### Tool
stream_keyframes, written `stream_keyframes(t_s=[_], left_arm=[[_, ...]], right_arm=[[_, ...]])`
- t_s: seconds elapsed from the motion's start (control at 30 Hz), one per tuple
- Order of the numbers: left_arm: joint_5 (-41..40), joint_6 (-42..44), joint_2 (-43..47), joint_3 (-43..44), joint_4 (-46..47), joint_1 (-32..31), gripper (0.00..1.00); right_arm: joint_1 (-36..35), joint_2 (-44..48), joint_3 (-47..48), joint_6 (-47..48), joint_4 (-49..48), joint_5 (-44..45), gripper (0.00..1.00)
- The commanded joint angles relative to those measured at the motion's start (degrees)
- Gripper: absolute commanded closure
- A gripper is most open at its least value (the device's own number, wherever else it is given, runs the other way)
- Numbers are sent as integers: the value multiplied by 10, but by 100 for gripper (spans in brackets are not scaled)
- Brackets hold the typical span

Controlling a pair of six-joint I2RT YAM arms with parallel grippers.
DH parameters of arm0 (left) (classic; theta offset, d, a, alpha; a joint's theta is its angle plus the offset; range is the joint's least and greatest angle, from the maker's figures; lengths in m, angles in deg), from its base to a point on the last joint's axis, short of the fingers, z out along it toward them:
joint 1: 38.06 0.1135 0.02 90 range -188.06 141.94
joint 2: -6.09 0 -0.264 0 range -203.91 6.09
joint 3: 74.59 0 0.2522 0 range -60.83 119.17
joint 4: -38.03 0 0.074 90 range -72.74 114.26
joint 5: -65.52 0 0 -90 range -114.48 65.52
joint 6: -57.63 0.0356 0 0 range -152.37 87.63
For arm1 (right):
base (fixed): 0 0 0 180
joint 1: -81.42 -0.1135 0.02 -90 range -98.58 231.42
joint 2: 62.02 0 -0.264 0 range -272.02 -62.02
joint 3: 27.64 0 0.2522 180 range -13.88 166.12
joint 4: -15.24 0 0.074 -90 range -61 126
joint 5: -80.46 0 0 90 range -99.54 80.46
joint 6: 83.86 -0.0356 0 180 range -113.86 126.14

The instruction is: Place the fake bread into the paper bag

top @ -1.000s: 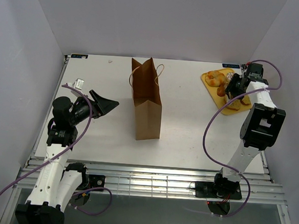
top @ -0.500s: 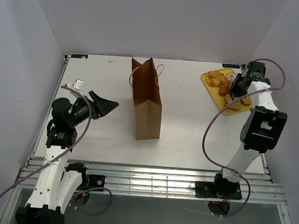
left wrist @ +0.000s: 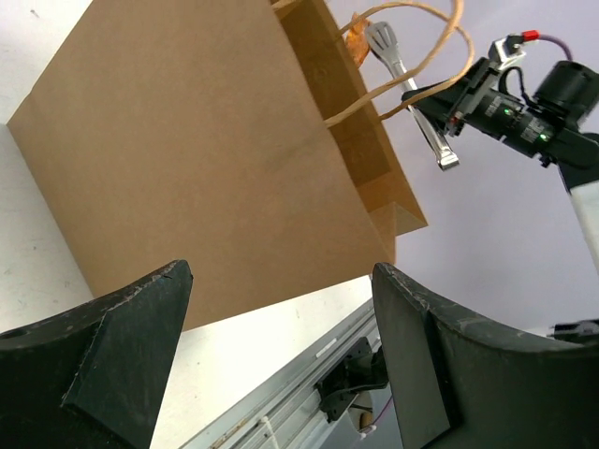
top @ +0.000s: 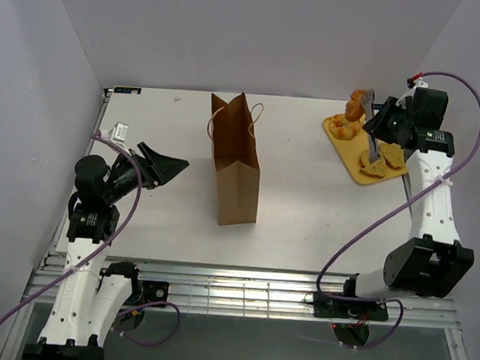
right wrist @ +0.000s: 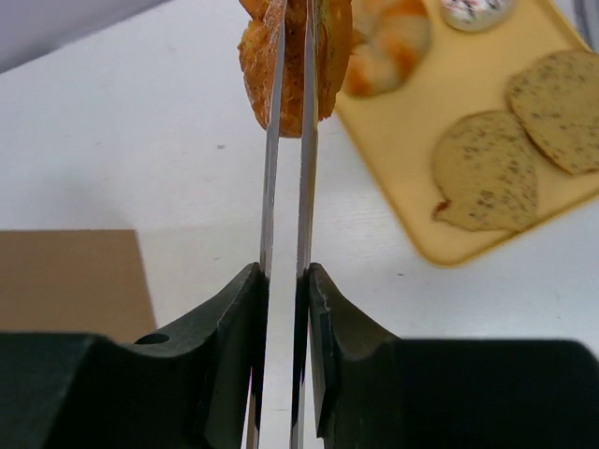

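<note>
- Fake bread [top: 375, 163] all at the far right of the table [top: 155, 215]: one piece up in the air, the other pieces on a yellow tray [right wrist: 449, 94].
- Nearest, at the left: left gripper [left wrist: 281, 269], black fingers [left wrist: 122, 346] spread wide, nothing between them, pointed at the broad side of the paper bag.
- In the middle of the table: paper bag [top: 239, 176], brown, standing upright, well apart from both grippers and from the tray. Twisted handles [left wrist: 412, 51] up at its mouth. Inside of the bag partly visible through its open mouth.
- Further, at the right: two flat speckled slices [right wrist: 487, 173] just beside each other on the near part of the tray, and a croissant [right wrist: 388, 42] beyond them.
- White-iced donut [right wrist: 475, 9] at the far end of the tray, cut off by the top edge in the right wrist view and not possible to make out from above.
- Farthest: right gripper [right wrist: 291, 56], black fingers closed on metal tongs, their long thin arms pressed almost together, pinching a golden-brown roll [right wrist: 255, 70] held clear of the tray, at its left side.
- Top of this roll out of frame in the right wrist view. In the left wrist view only a small orange scrap of it, behind a handle loop.
- Under the roll, tray corner or bare table: cannot tell.
</note>
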Motion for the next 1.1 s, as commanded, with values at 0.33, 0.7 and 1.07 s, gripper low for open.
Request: stream_keyframes(t_s=[0.33,0.7,1.07], left_arm=[[27,-9,-24,137,-5,2,9],[92,-39,-164,201,101,-7,6],[60,-15,-230,216,138,-96,13]], right_arm=[[-252,221,52,-104,-5,-124,70],[-395,248,36,-151,-50,-121,70],[-476,232,15,-142,-62,3,69]])
